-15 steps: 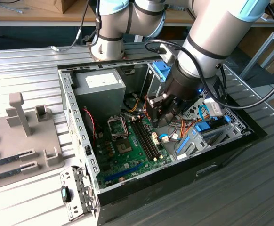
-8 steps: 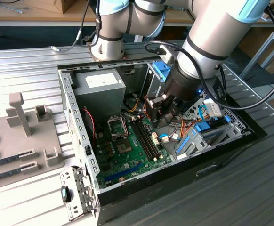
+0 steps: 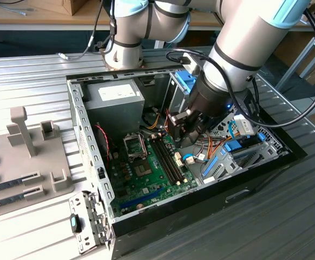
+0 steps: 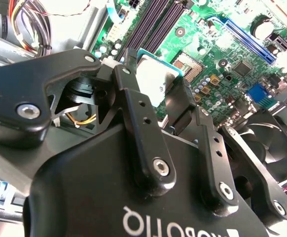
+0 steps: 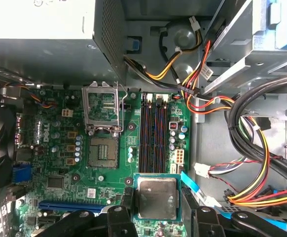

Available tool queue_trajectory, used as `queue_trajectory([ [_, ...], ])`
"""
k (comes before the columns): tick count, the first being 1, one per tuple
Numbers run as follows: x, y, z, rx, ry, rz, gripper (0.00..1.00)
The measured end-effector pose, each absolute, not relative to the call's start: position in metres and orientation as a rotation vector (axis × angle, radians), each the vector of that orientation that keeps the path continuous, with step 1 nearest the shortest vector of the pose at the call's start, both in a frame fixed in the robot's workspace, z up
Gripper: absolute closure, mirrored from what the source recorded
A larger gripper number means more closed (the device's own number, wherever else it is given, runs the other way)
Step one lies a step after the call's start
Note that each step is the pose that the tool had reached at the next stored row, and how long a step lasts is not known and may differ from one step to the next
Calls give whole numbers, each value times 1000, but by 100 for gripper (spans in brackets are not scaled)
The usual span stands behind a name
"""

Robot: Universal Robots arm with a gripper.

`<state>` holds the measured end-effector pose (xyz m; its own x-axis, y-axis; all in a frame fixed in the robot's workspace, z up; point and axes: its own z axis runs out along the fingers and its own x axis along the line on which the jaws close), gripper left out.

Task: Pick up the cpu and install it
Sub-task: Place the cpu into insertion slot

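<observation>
The cpu [image 5: 156, 198] is pinched between the 2 black fingers [image 5: 188, 197] of the gripper [image 5: 156, 212], its silver-grey top and thin green rim seen in both wrist views — in the second wrist view the chip [image 4: 156, 79] is clamped at its edges by the fingertips [image 4: 181, 101]. It is held above the green motherboard [image 5: 109, 163], near the dark memory slots [image 5: 155, 133] and apart from the open CPU socket [image 5: 103, 153], whose metal load frame [image 5: 103, 109] is swung up. In the exterior view the gripper [image 3: 185, 125] is seen inside the open computer case [image 3: 87, 157], over the board.
</observation>
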<state>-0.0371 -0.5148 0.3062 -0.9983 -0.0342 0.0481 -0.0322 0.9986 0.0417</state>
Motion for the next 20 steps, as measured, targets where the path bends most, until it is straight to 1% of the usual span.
queue_trajectory([
  [20, -37, -515, 301, 51, -3092, -63, 53],
])
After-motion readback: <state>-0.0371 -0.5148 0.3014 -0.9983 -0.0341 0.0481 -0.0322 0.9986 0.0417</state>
